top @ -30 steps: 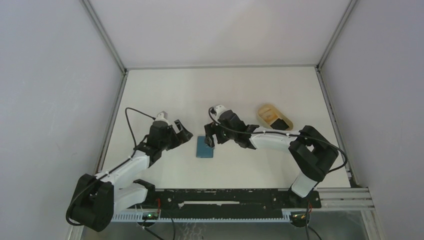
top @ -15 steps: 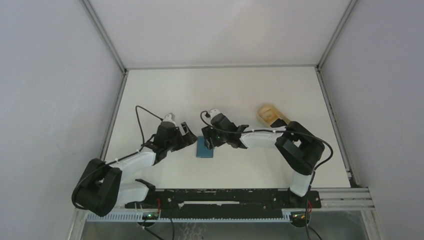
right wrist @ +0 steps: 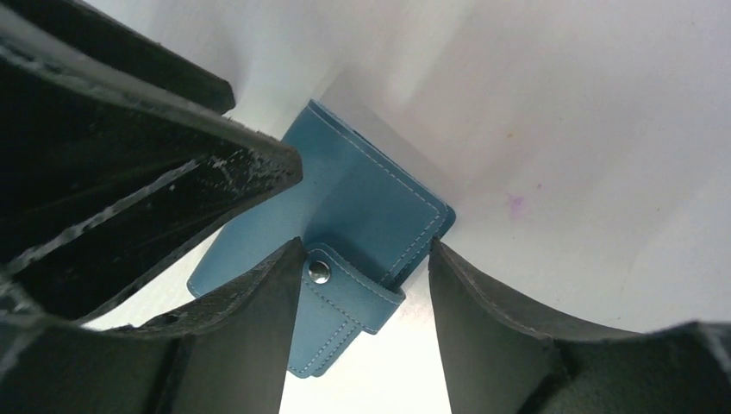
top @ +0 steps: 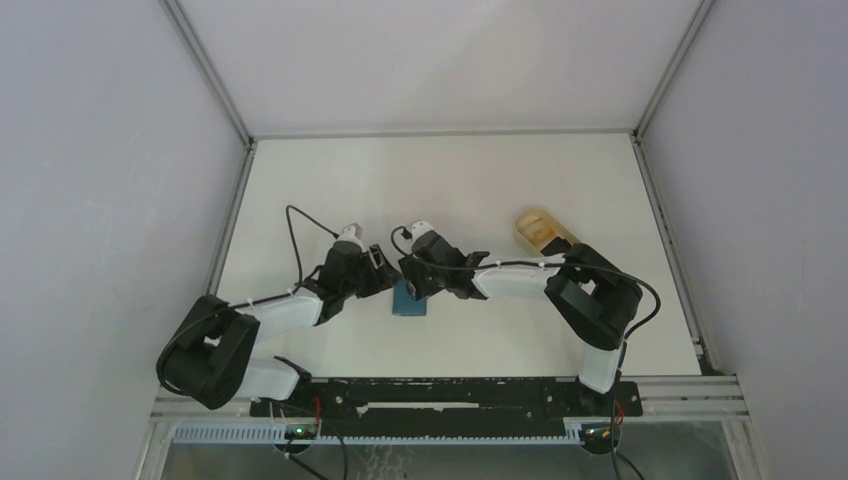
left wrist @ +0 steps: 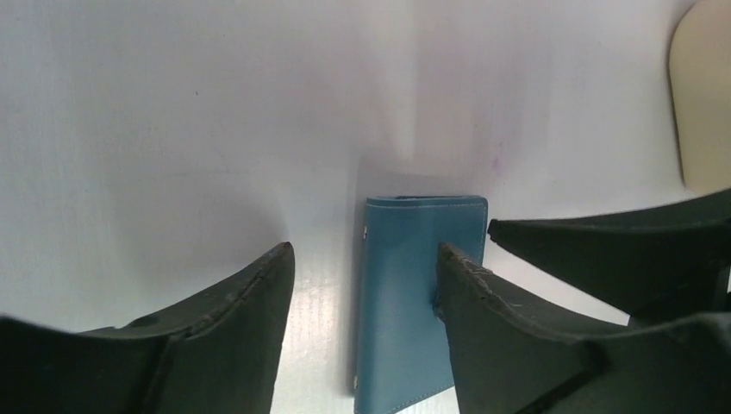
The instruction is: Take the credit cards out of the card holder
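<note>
Card holder point(top: 410, 299) is lying folded, and I'm seeing left gripper point(left wrist: 364, 259) and right gripper point(right wrist: 365, 257) both gaping over it (snap tab point(right wrist: 345, 306) sitting inside the right one's gap).

The top external view looks down from high behind the arm bases, which sit at 6 o'clock, and takes in the whole table point(top: 450, 180) from afar. The left wrist view hangs close over the table, looking down between the fingers of the left gripper point(left wrist: 366, 254). The right wrist view sits closer still, between those of the right gripper point(right wrist: 366, 250). All three share the teal card holder point(top: 409, 298). Each wrist view also catches the other gripper's finger, at 3 o'clock and 10 o'clock.
</note>
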